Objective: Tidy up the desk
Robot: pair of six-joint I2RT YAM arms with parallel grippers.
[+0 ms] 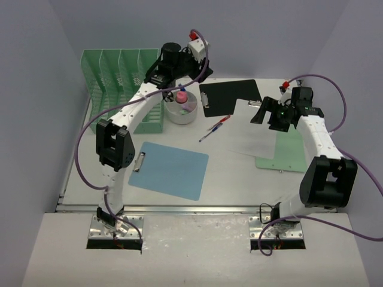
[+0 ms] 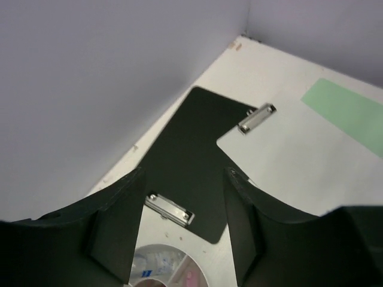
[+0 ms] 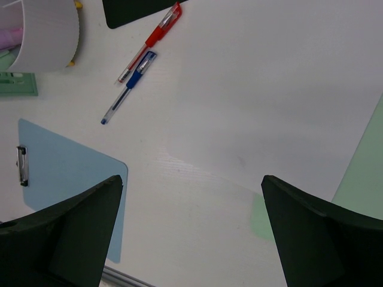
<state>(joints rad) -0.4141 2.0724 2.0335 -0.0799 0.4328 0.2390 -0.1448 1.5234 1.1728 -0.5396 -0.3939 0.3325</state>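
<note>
The white desk [image 1: 239,179] carries a black clipboard [image 1: 233,95], a white clipboard [image 1: 254,134] lying over a green one [image 1: 290,155], and a blue clipboard [image 1: 170,170]. A red pen [image 1: 220,122] and a blue pen [image 1: 206,136] lie between them. My left gripper [image 2: 184,179] is open and empty above a white round container [image 2: 161,266] holding a pink item. Past its fingers lie the black clipboard [image 2: 191,155] and the white clipboard [image 2: 287,161]. My right gripper [image 3: 191,182] stands wide open and empty over the white clipboard [image 3: 269,89].
A mint-green file rack [image 1: 116,72] stands at the back left, beside the container [image 1: 182,110]. Lavender walls close in the back and both sides. A metal rail runs along the desk's front edge [image 1: 197,209].
</note>
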